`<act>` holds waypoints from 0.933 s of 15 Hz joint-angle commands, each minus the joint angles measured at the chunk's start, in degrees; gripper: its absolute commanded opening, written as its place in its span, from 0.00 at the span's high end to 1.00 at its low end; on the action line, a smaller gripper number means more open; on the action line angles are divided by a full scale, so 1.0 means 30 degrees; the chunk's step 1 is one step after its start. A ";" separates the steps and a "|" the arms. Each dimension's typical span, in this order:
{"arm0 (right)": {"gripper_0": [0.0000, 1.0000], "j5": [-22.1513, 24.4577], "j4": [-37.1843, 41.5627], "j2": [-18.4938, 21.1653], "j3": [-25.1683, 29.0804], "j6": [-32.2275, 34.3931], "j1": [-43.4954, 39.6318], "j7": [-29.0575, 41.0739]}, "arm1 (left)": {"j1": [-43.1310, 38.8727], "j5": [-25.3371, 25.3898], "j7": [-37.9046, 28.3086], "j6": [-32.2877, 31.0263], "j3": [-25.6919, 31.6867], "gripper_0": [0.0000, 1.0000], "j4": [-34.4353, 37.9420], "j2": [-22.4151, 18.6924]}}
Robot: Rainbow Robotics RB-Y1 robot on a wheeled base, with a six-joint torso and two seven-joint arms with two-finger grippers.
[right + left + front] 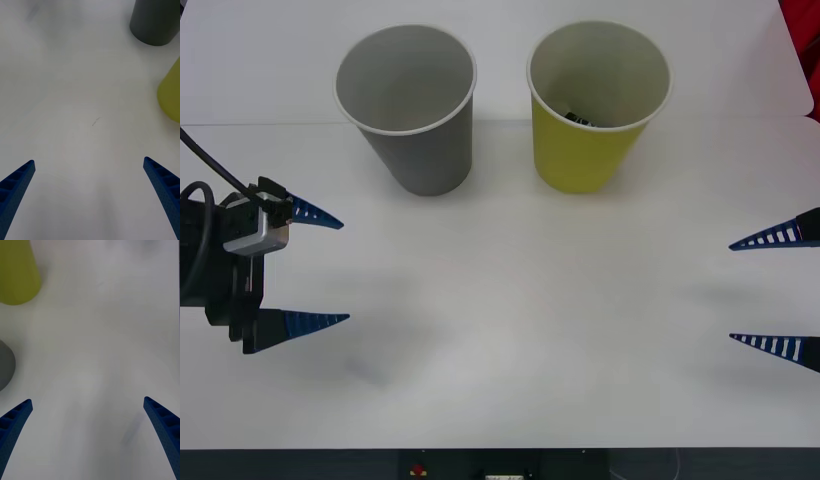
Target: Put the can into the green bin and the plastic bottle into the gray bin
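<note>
Nearest the robot, the white tabletop (510, 330) lies bare between the two arms. The left pincer (345, 270) hovers at the left edge of the front view, its blue ribbed fingers spread wide apart with nothing between them — the left wrist view shows the same, both fingers (15, 423) at the corners over plain tabletop. The right pincer (730, 292) sits at the right edge, level with the left one, likewise gaping and empty; in its wrist view the blue fingers (17, 183) frame a small dark scuff mark (96, 121) on the white surface. Farther back, well apart from both pincers, two large paper cups stand upright side by side with a gap between them. The gray bin (415, 110) is on the left, its gray inside showing nothing. The green bin (595, 115) stands to its right, yellow-green with a white rim and a pale interior — low inside it, against the near wall, lies a small dark object with a light glint, apparently the can (578, 119), though too little shows to be sure.
</note>
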State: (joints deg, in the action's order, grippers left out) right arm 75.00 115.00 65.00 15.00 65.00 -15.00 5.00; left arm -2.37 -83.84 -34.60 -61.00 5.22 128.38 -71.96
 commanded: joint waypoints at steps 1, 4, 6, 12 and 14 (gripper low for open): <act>0.00 0.0000 0.0000 0.0000 0.0000 0.0000 0.0000 0.0000 | -0.1172 0.0524 0.1163 0.0001 0.0866 0.00 -0.0021 -0.0006; 0.00 0.0000 0.0000 0.0000 0.0000 0.0000 0.0000 0.0000 | -0.2286 0.0905 0.1690 -0.0029 0.1598 0.00 -0.0138 -0.0123; 0.00 0.0000 0.0000 0.0000 0.0000 0.0000 0.0000 0.0000 | -0.2989 0.0934 0.2364 -0.0029 0.2184 0.00 -0.0167 -0.0123; 0.00 0.0000 0.0000 0.0000 0.0000 0.0000 0.0000 0.0000 | -0.3135 0.1110 0.2921 -0.1113 0.2858 0.00 -0.0695 0.0023; 0.00 0.0000 0.0000 0.0000 0.0000 0.0000 0.0000 0.0000 | -0.3135 0.0964 0.3096 -0.1113 0.2858 0.00 -0.0812 0.0023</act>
State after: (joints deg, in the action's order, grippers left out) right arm 75.00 115.00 65.00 15.00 65.00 -15.00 5.00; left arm -11.78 -80.72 -25.51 -64.33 13.80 126.09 -71.91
